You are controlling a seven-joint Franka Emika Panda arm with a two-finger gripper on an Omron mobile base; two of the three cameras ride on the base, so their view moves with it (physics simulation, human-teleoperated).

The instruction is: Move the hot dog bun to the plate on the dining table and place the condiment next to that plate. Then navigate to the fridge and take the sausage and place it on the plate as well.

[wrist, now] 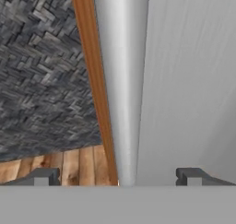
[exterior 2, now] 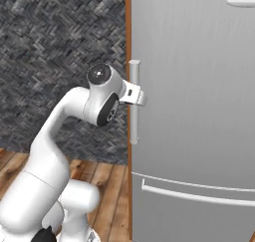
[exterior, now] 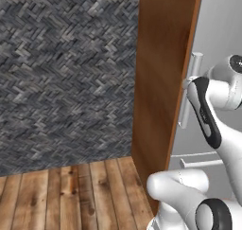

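Observation:
The fridge stands shut, its grey door facing me. A vertical bar handle runs along the door's left edge. My gripper is at the upper part of that handle, open, with one jaw on each side of the bar and not closed on it. In the hand view the handle rises straight between my two fingertips, and the gripper is centred on it. In the left base view the handle shows past my forearm. The bun, condiment, plate and sausage are out of view.
A brown wood side panel borders the fridge on the left. Left of it are a dark herringbone wall and plank floor. A horizontal drawer handle crosses the lower fridge, and another handle sits at the top right.

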